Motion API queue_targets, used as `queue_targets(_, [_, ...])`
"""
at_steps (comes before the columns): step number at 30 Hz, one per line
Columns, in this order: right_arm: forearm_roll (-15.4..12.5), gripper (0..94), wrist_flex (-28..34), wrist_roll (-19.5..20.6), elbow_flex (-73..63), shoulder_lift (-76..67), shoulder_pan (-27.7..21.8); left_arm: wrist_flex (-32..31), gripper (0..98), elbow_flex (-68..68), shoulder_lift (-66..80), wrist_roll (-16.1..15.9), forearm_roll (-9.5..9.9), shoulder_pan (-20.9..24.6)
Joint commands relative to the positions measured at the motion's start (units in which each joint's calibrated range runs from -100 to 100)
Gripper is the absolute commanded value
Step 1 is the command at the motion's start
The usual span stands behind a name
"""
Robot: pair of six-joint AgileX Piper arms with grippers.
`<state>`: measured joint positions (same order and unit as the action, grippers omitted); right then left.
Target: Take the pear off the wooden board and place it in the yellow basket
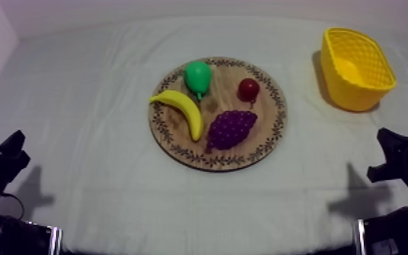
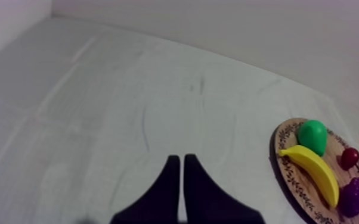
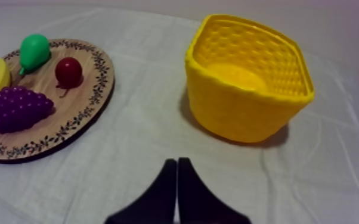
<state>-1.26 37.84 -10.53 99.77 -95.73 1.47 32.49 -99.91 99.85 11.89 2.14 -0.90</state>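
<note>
Nothing of the task is done, as far as the pictures show. The pear [image 1: 197,76] lies on the wooden board [image 1: 269,132] at about 11 o'clock of its face as seen from above, close to the upper end of the banana [image 1: 183,112]. The yellow basket [image 1: 356,95] stands on the surface at about 2 o'clock from the board, well apart from it, and it holds nothing.

Both arms sit low at the near corners. The left gripper [image 2: 179,161] has its fingers pressed together in a narrow wedge with nothing between them, over bare cloth well apart from the board. The right gripper [image 3: 177,162] is the same: fingers closed on each other, empty, aimed at the strip of cloth between board and basket.

So I judge that the whole job is left: the reach to the board, the grasp on the pear, the lift, the carry toward 2 o'clock and the release over the basket.

Counted, there is one board and one basket. There are four pieces of toy fruit, all on the board:
- one pear
- one banana at 9 o'clock
- one bunch of grapes [image 1: 232,129] at 5 o'clock
- one small red fruit [image 1: 249,88] at 1 o'clock

There are two grippers, neither of them holding anything.
</note>
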Motion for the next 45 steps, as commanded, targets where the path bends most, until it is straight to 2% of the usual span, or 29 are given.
queue_targets(1, [0.01,0.3,-0.02,0.0,0.0,-0.02,-0.01,0.0,0.1,0.02,-0.02,0.0,-0.01,0.0])
queue_targets(12, [0.03,0.3,-0.02,-0.07,0.0,-0.02,0.17,0.0,0.1,0.02,-0.02,0.0,-0.01,0.0])
queue_targets(15, [0.37,0.3,0.78,-2.22,-0.25,-0.02,1.73,0.0,0.1,0.02,-0.02,0.0,-0.01,0.0])
queue_targets(17, [1.69,0.3,2.83,-2.7,-1.09,0.57,3.89,0.0,0.1,0.02,-0.02,0.0,-0.01,0.0])
queue_targets(19, [5.03,0.4,5.13,-0.16,-2.4,2.78,7.21,0.0,0.1,0.02,-0.02,0.02,-0.01,0.0])
queue_targets(23, [13.54,0.4,9.07,10.87,-6.13,11.47,14.68,0.0,0.1,0.02,-0.02,0.01,-0.01,0.0])
queue_targets(25, [16.1,0.4,11.97,15.13,-10.09,15.24,17.18,0.0,0.1,0.02,-0.02,0.01,-0.01,0.0])
queue_targets(27, [17.21,0.4,15.77,16.81,-15.73,19.14,19.26,0.0,0.1,0.02,-0.02,0.01,-0.01,0.0])
queue_targets(38, [16.39,0.4,42.23,21.37,-59.73,48.0,26.75,0.0,0.1,0.02,-0.02,0.0,-0.01,0.0])
queue_targets(42, [15.02,0.4,48.44,22.24,-75.73,59.03,27.06,0.0,0.1,0.02,-0.02,0.0,-0.01,0.0])
queue_targets(45, [12.65,0.4,51.37,22.45,-86.76,66.71,25.75,0.0,0.1,0.02,-0.02,0.0,-0.01,0.0])
